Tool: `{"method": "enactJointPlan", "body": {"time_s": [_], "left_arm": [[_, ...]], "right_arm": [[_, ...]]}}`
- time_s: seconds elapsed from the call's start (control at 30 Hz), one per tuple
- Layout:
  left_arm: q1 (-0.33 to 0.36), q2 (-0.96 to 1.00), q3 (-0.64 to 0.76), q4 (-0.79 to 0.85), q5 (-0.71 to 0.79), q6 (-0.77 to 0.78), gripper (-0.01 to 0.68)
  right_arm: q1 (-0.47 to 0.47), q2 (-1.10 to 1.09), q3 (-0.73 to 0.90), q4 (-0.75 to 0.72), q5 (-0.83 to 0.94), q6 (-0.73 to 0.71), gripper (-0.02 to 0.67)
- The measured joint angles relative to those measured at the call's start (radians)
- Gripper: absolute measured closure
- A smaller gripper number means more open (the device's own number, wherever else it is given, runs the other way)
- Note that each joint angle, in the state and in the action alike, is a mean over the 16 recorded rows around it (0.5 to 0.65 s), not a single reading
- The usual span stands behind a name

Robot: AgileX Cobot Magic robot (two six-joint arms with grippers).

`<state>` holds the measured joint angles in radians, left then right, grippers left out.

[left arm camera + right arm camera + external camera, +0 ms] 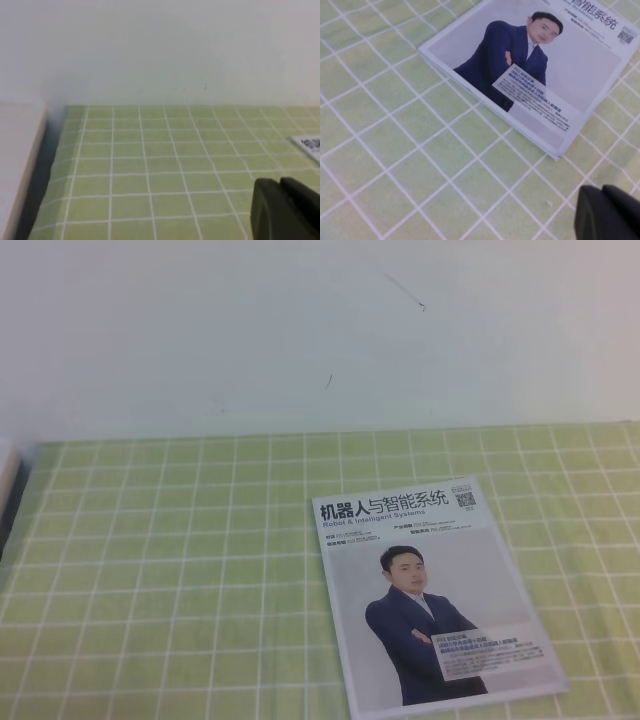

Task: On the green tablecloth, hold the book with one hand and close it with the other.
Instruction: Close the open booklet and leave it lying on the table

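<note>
The book [430, 595] lies closed on the green tablecloth [180, 560], clear of both fingers — their spread I cannot tell — so only withdrawal seems left.

You see bright, even, washed-out lighting with only faint shadows. All views are soft; the dark gripper part [607, 212] at the right wrist frame's corner is blurred.

Book [430, 595] closed, cover up, flat on green tablecloth [180, 560], right of centre, near front edge.
</note>
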<state>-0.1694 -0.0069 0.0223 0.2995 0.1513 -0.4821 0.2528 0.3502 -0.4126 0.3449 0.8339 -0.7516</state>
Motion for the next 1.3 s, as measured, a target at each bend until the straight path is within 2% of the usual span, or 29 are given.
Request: {"method": "enactJointPlan", "body": {"time_s": [0.13, 0.3, 0.63, 1.3], "left_arm": [[0.013, -0.002, 0.000, -0.150, 0.051, 0.170, 0.676], [0.036, -0.005, -0.001, -0.225, 0.113, 0.283, 0.676], [0.074, -0.005, -0.002, -0.267, 0.161, 0.358, 0.676], [0.075, -0.005, -0.003, -0.378, 0.169, 0.505, 0.676]], "right_arm": [[0.000, 0.000, 0.000, 0.000, 0.000, 0.000, 0.652], [0.000, 0.000, 0.000, 0.001, 0.000, 0.000, 0.652], [0.000, 0.000, 0.000, 0.002, 0.000, 0.000, 0.652], [0.000, 0.000, 0.000, 0.002, 0.000, 0.000, 0.652]]}}
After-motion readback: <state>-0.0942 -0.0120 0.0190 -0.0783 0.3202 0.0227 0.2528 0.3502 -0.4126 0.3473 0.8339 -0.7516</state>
